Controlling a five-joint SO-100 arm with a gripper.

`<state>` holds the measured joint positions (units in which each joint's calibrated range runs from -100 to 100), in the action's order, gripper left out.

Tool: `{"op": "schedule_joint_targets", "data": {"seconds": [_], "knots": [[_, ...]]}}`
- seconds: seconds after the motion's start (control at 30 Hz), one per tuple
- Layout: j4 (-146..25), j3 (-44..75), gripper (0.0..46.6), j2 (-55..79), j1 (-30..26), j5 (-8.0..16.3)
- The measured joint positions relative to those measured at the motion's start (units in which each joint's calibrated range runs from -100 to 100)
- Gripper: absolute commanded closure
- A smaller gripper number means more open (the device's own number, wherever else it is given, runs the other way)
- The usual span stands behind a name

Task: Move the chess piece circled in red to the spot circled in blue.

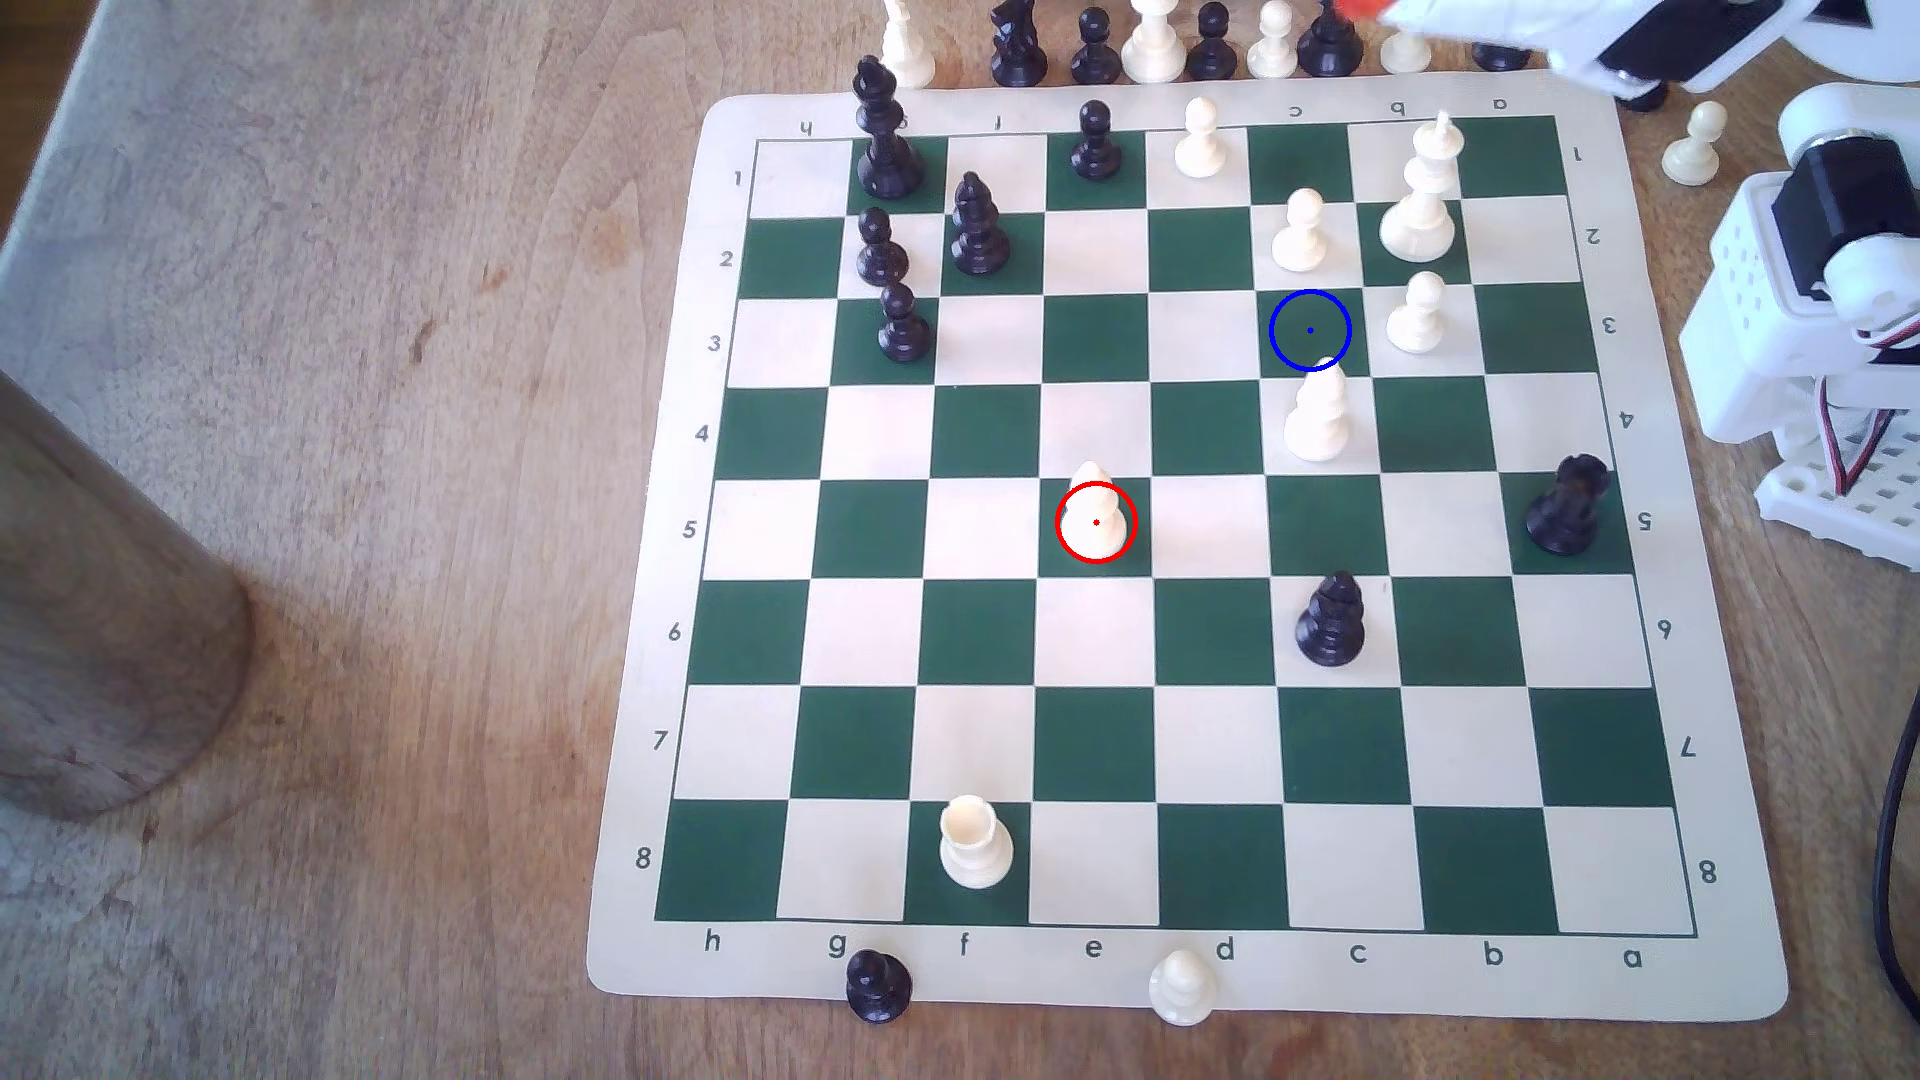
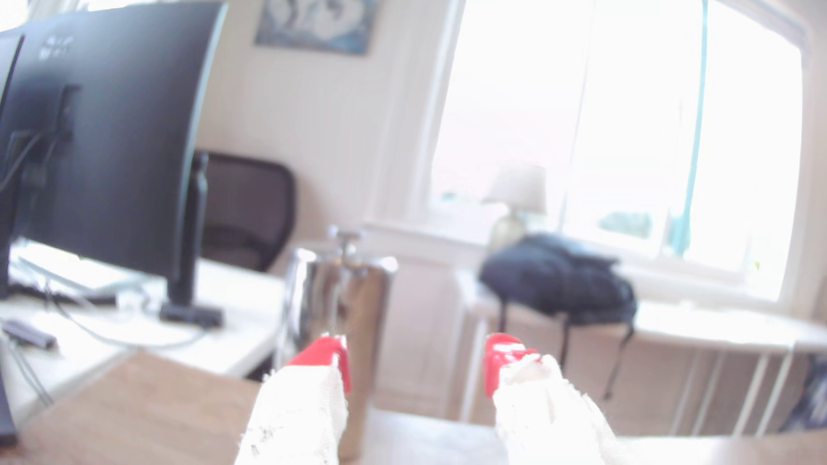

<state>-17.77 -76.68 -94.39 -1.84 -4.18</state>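
Wooden table (image 1: 364,415): one ringed bishop (image 1: 1096,514), seemingly untouched.

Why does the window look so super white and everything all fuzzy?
In the wrist view the window is blown out by daylight, and the room is soft and out of focus, even the red-tipped gripper. The exterior view is sharper, with the chessboard evenly lit.

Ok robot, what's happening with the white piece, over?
Hand open, empty, up off the board. Bishop on its red-ringed square, untouched. Blue-ringed spot free; another cream piece stands just beside it.
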Motion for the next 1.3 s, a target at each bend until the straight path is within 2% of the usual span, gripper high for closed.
{"op": "schedule_joint_targets", "data": {"seconds": [0.03, 0.07, 0.1, 0.17, 0.3, 0.37, 0.4, 0.5, 0.53, 0.63, 0.67, 0.7, 0.83, 0.97, 1.17, 1.23, 1.3], "knots": [[0.0, 0.0, 34.3, 0.6, 0.0, 1.0], [0.0, 0.0, 37.7, 1.3, -0.2, 1.5], [-1.4, 0.3, 38.2, 3.3, -0.1, 1.2], [-3.5, 1.3, 38.0, 5.8, -0.1, 1.0], [-15.3, 10.4, 31.8, 15.8, -0.1, 0.9], [-20.9, 15.7, 35.2, 21.4, -0.5, 1.5], [-26.9, 21.5, 33.8, 27.5, -1.0, 2.7], [-31.3, 27.3, 29.0, 33.9, -2.1, 4.5], [-32.4, 30.6, 28.3, 38.1, -3.0, 6.4], [-35.1, 35.2, 31.8, 44.1, -3.8, 9.1], [-36.2, 37.8, 31.5, 46.8, -3.9, 10.5], [-37.4, 42.3, 31.5, 51.9, -4.3, 13.2], [-40.8, 49.3, 31.5, 60.6, -4.3, 17.2], [-46.9, 56.8, 30.6, 70.5, -4.3, 19.1], [-50.2, 61.9, 28.8, 80.5, -4.3, 19.7], [-50.2, 62.7, 31.8, 82.4, -4.3, 19.7], [-50.1, 63.4, 32.0, 85.0, -4.3, 19.7]]}}
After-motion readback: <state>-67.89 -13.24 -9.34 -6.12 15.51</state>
